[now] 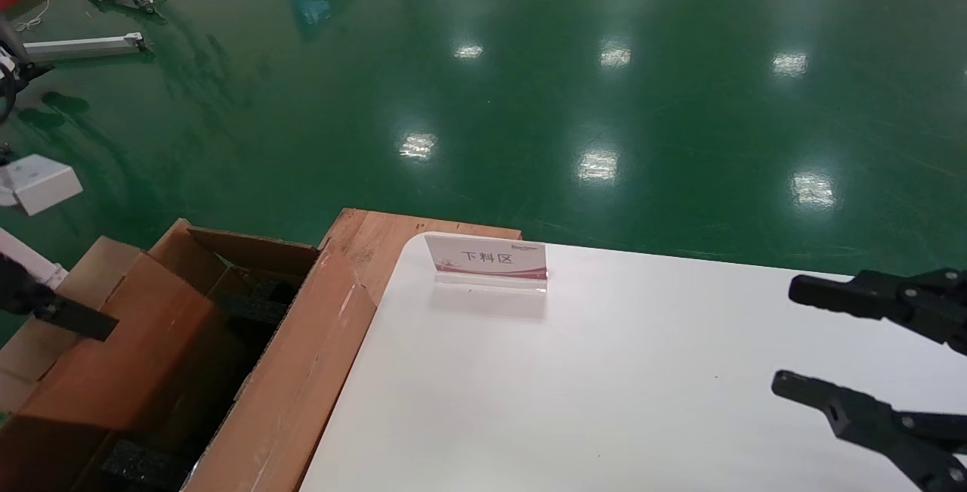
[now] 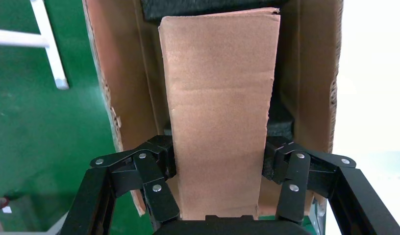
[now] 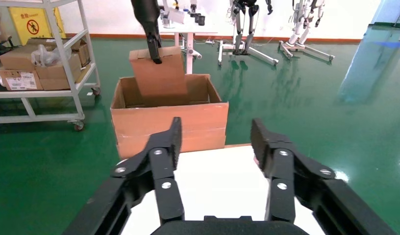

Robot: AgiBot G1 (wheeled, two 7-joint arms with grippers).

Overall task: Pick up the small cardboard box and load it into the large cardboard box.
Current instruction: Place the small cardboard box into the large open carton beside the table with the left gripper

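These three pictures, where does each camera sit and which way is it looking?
Head view: on the robot's head, looking down at the white table; right gripper open, at the right edge.
Left wrist view: on the left arm, looking along the small cardboard box held by the left gripper.
Right wrist view: on the right arm, facing across the table.
Shared: all show the large cardboard box.

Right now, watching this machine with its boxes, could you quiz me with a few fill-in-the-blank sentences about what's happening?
1. The left gripper is shut on the small cardboard ____.
2. The small cardboard box hangs partly inside the open large cardboard ____.
3. In the large cardboard box lie foam blocks coloured ____.
4. The right gripper hovers over the white table, holding ____.

Missing words: box; box; black; nothing
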